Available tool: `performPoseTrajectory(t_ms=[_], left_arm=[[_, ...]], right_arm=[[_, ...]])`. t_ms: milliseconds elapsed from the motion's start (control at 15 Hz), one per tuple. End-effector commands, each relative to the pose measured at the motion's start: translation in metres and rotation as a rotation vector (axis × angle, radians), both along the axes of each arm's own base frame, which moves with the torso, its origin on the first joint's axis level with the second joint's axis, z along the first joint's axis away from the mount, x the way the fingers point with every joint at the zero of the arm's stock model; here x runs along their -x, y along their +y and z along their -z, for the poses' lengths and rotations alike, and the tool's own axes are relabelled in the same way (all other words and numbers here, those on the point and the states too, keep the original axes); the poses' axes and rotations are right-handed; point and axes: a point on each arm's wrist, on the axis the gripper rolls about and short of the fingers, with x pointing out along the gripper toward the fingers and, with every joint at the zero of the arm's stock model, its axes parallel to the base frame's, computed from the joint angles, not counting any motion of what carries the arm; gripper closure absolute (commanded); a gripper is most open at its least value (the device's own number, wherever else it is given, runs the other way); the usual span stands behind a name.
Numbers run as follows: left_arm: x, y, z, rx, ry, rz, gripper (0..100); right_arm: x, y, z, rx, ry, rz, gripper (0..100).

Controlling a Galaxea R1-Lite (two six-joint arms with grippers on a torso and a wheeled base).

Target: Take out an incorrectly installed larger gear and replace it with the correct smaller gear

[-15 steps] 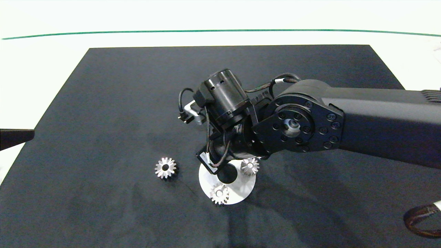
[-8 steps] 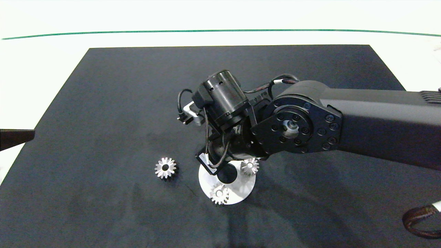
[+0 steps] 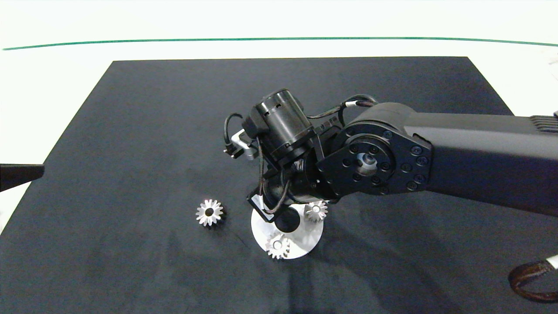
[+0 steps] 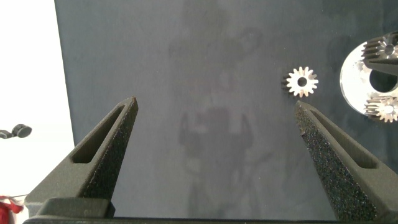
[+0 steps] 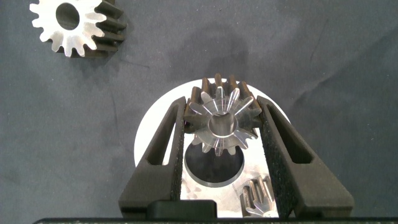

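Smaller gear clamped in right gripper, hidden under the arm in head view.

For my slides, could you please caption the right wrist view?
Right gripper clamps a silver gear over the round white base; a loose gear lies on the dark mat.

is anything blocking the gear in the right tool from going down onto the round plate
Nothing visible does. The right tool is shut on the small gear, right over the silver plate and its open centre hole. A mounted gear sits off to one side, clear of the hole.
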Motion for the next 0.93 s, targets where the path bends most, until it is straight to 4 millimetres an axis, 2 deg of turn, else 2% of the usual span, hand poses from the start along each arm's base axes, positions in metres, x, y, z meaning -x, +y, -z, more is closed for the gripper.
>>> performPoseTrajectory(t_ms=[67,933], left_arm=[[-0.0002,0.0,0.0005,-0.002,0.005,-0.002,0],[-0.0002,0.0,0.0005,-0.002,0.005,-0.002,0]], right_arm=[[0.0002,0.0,0.0006,0.006,0.001,0.0,78],[0.0051,0.0024,-0.0015,0.013,-0.016,0.006,78]])
